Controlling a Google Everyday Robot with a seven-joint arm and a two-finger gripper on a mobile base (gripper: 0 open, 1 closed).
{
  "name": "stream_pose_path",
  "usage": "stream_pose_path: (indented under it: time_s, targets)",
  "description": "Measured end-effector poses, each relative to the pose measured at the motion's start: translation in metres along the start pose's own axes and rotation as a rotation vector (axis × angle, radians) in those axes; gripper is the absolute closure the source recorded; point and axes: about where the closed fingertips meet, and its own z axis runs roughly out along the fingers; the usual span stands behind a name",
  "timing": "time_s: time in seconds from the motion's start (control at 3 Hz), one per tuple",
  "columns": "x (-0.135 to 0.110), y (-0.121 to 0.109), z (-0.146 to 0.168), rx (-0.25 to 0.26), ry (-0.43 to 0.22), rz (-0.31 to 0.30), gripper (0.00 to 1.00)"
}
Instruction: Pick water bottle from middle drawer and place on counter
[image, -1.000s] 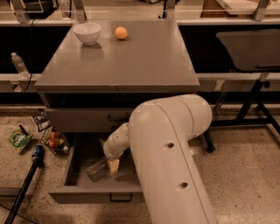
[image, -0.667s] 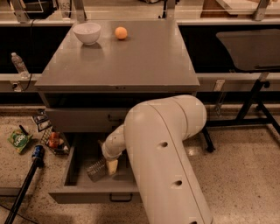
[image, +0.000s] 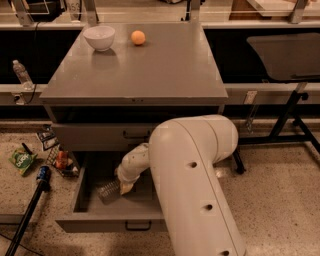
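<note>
Nearest the camera, the robot's thick white plastic arm bends down from the right into the pulled-out middle drawer, a wide shallow grey metal tray with a small black bar handle on its near front. Inside it, towards the left, the small clear ribbed plastic water bottle lies on its side on the drawer floor. The gripper is down in the drawer at the bottle's right end, touching or almost touching it. Whether it has closed on the bottle I cannot tell.

Just above and beyond, a grey drawer front with a like handle is shut. Farther off lies the broad smooth grey counter, with a white bowl and a small orange ball near its far edge.

As I judge it, the drawer is open and the reach made. The grasp is unconfirmed, and the lift out and the placing on the counter remain.
</note>
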Motion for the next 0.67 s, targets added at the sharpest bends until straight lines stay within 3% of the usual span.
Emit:
stream_pose_path:
  time_s: [0.33, 0.67]
  targets:
    - [0.012, 0.012, -0.009, 0.001, 0.003, 0.042, 0.72]
    - [0.028, 0.032, -0.032, 0.043, 0.015, 0.143, 0.95]
